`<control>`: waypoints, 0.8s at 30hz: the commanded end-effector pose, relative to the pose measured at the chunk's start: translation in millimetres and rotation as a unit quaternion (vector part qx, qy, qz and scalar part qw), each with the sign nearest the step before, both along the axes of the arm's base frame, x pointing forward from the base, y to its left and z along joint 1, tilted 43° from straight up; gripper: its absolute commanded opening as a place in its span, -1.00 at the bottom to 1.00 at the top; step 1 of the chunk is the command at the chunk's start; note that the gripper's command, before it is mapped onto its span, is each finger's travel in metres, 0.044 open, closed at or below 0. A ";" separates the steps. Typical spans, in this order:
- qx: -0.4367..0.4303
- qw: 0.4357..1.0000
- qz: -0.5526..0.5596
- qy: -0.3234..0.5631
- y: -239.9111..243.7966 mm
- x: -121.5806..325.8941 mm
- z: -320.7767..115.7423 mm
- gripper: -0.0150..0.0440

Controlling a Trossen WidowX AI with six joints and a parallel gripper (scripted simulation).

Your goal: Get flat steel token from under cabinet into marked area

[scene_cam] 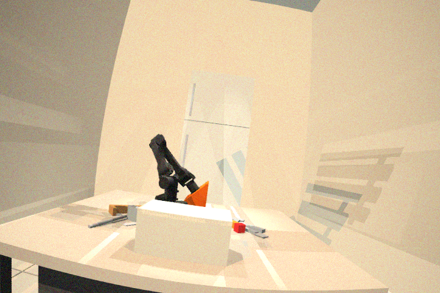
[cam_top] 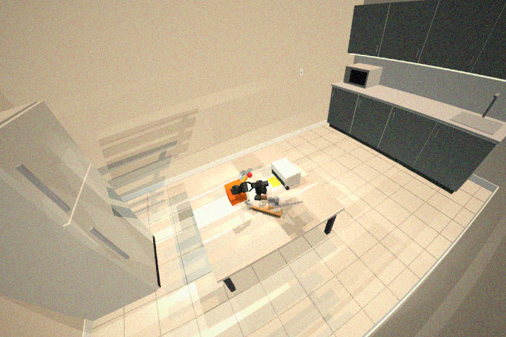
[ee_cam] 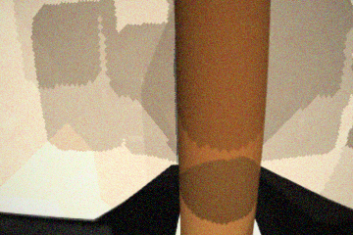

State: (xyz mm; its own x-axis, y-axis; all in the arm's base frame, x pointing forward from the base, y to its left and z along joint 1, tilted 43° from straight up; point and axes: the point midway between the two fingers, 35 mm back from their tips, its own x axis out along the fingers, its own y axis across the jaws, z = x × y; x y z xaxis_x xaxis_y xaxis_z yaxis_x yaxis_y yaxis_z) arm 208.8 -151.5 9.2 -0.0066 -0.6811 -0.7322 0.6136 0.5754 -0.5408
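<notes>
My gripper (ee_cam: pixel 213 173) (cam_top: pixel 260 197) is shut on a brown round handle (ee_cam: pixel 224 88) (cam_top: pixel 263 196), which runs up through the wrist view between the black fingers. The far end of what it belongs to is not clear. The white cabinet (cam_top: pixel 288 171) (scene_cam: pixel 182 234) stands on the table beyond the arm; the exterior view shows a plain side, away from the gripper. The yellow marked area (cam_top: pixel 274 182) lies before the cabinet's dark lower front, and the gripper is to its near side. I cannot make out the steel token in any view.
A grey block (cam_top: pixel 275 201) (scene_cam: pixel 132 213), a grey rod (cam_top: pixel 293 203) (scene_cam: pixel 106 221) and an orange-brown bar (cam_top: pixel 266 210) (scene_cam: pixel 117 209) lie near the gripper. A small black thing (cam_top: pixel 287 187) is at the cabinet's corner. An orange wedge (scene_cam: pixel 200 196) and a red block (cam_top: pixel 249 175) (scene_cam: pixel 239 227) are by the arm's base.
</notes>
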 end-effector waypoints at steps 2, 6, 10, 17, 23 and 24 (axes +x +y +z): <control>-0.006 0.999 -0.026 -0.022 -2.1 -0.7 1.6 -0.49; -0.006 0.999 -0.035 -0.030 -2.0 -0.7 1.6 -0.49; -0.006 0.999 -0.036 -0.031 -0.1 0.8 -0.3 -0.49; -0.006 0.999 -0.038 -0.033 3.9 3.7 -4.1 -0.49; -0.006 0.999 -0.038 -0.034 7.1 6.8 -7.1 -0.49; -0.006 0.999 -0.038 -0.034 7.5 7.4 -7.6 -0.49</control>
